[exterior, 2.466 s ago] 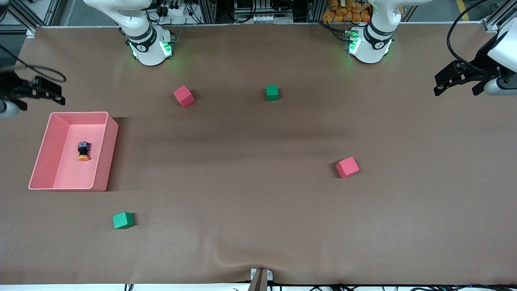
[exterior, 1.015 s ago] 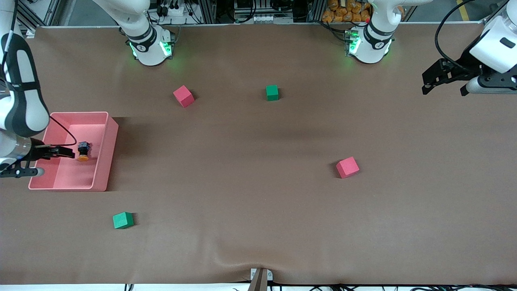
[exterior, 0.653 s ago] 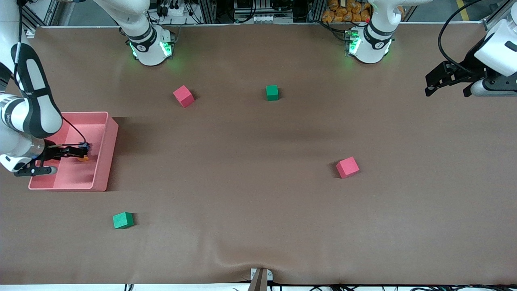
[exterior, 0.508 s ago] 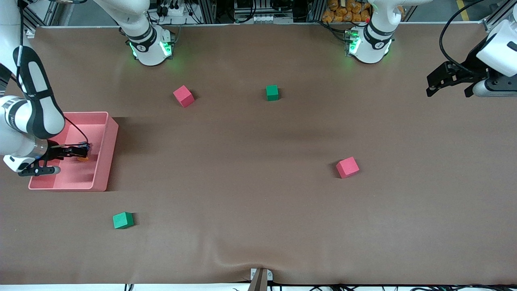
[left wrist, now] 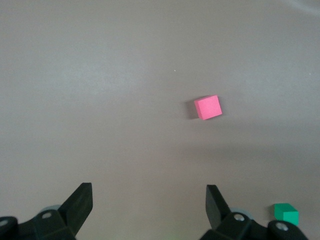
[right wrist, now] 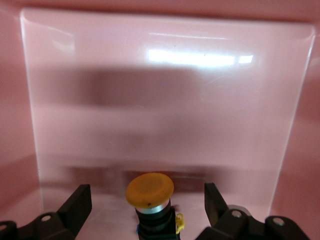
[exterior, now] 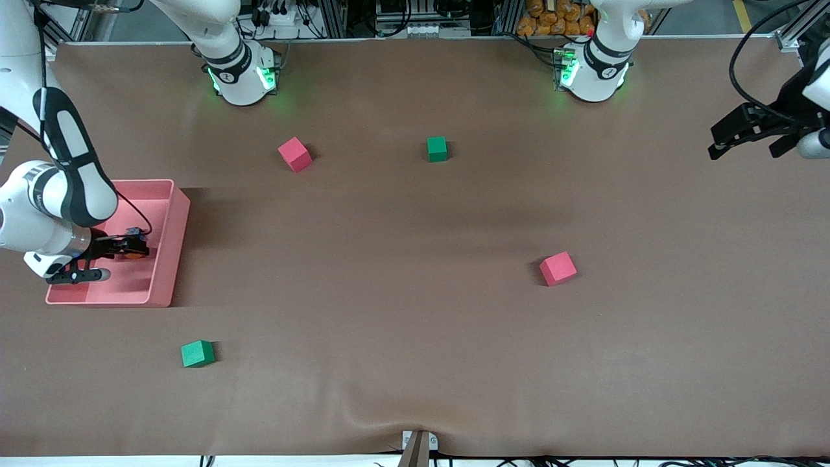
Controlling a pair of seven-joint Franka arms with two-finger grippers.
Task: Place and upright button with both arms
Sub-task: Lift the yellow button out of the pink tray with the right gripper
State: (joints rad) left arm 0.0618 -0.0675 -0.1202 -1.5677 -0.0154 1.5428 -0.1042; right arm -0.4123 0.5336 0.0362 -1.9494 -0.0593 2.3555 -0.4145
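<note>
The button [exterior: 133, 253], with an orange cap on a dark body, lies on its side on the floor of the pink bin [exterior: 176, 214], cap toward the front camera. My right gripper [exterior: 123, 247] is down in the bin and open. In the right wrist view the button [right wrist: 150, 189] sits between the two fingers of the right gripper [right wrist: 147, 196], with a gap on each side. My left gripper [exterior: 742, 149] is open and empty in the air over the left arm's end of the table, and the left wrist view shows it [left wrist: 148, 192] over bare table.
Two red cubes [exterior: 295, 154] [exterior: 557, 268] and two green cubes [exterior: 436, 148] [exterior: 197, 353] lie spread over the brown table. The left wrist view shows a red cube [left wrist: 207, 107] and a green cube [left wrist: 286, 214]. The bin's walls [right wrist: 165, 75] stand close round the right gripper.
My right gripper came down into the bin and closed in on the button until its fingers straddle it. My left gripper drifted toward its end of the table.
</note>
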